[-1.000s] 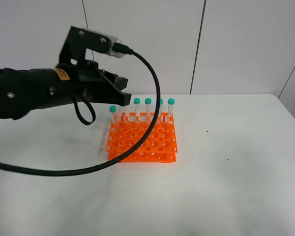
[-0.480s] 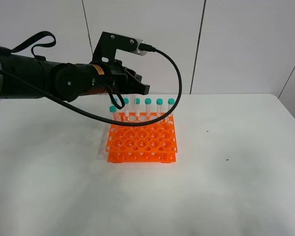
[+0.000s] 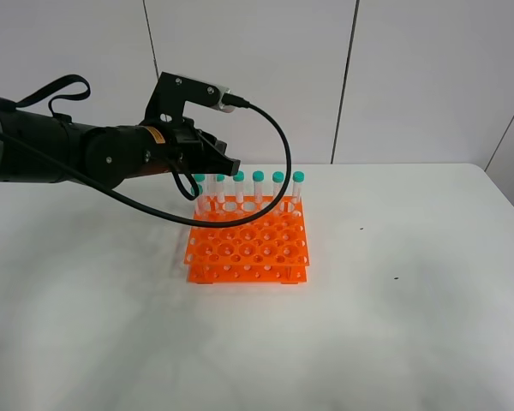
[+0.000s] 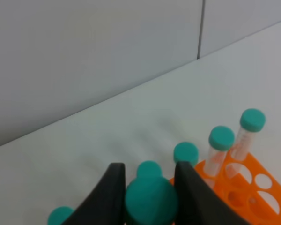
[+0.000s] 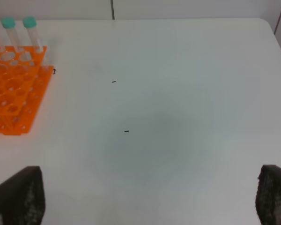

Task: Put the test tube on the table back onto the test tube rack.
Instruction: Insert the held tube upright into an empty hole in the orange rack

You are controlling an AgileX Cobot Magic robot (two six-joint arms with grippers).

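1. Pale grey wall panels (image 3: 428, 77) behind a white bench (image 3: 394, 342), bare but for a few dark specks (image 3: 396, 277) and the orange test tube rack (image 3: 248, 248) near its middle.
2. Along the rack's far row: teal-capped tubes (image 3: 277, 190) upright in their holes. Nearer rows unfilled but for one tube at the left end of the second row.
3. Reaching in from the left over the rack's far left corner: black left arm (image 3: 86, 154), with its cable (image 3: 274, 154) looping down in front of the tubes.
4. Pinched between the left jaws at its teal cap: the test tube (image 4: 151, 199), seen end-on in the left wrist view, nearer the lens than the neighbouring caps (image 4: 221, 137).
5. Cannot tell whether the tip has entered a hole; lower end hidden in every view.
6. Over open bench, well apart from the rack: right jaws spread wide, holding nothing. Not visible in the high view.
7. Judged done: pickup and carry to the rack, with no tube lying on the bench.
8. Judged left: seat the tube fully in a far-row hole, spread the left jaws, then lift clear without knocking the neighbours.
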